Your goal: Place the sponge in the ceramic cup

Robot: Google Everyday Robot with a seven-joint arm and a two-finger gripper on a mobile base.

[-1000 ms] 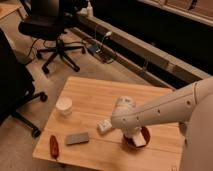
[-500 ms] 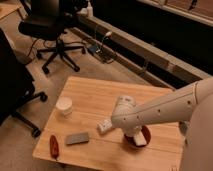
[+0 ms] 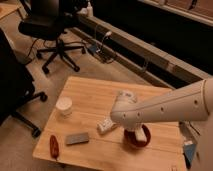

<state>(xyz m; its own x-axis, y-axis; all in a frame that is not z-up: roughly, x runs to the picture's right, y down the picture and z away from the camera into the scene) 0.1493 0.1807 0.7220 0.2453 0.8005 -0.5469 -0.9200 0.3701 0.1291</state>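
The sponge [image 3: 77,138] is a flat grey block lying on the wooden table [image 3: 95,92] near the front left edge. A white cup [image 3: 64,106] stands upright at the table's left side. A red round cup-like vessel [image 3: 138,138] sits at the front right, partly hidden under my arm. I cannot tell which of the two is the ceramic cup. My gripper [image 3: 106,125] hangs low over the red vessel, well to the right of the sponge, and holds nothing that I can see.
A red elongated object [image 3: 53,146] lies at the front left corner next to the sponge. Black office chairs [image 3: 52,30] stand on the floor behind and left of the table. My white arm [image 3: 165,110] reaches in from the right.
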